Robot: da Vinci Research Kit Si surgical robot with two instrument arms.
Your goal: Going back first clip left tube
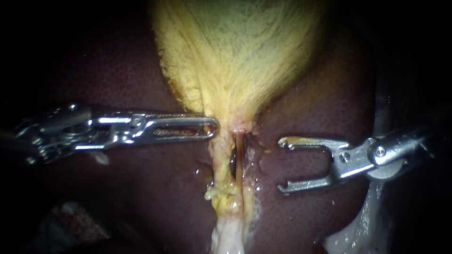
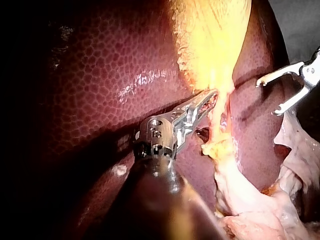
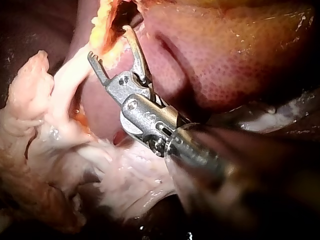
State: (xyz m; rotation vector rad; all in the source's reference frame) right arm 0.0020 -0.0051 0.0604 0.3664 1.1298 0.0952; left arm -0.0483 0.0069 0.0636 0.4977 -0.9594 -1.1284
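Gaping wide and empty, right tool (image 1: 281,165) sits near right tube, not touching. Tube runs from gallbladder (image 1: 235,56) neck down over liver (image 1: 310,108), between both tools. Left tool (image 1: 213,127) tip at neck; grip can't tell.

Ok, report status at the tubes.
Right instrument jaws open, empty, clear of the tubes. Left instrument tip at the gallbladder neck. Clip visible on left tube. Tubes in between the instruments.
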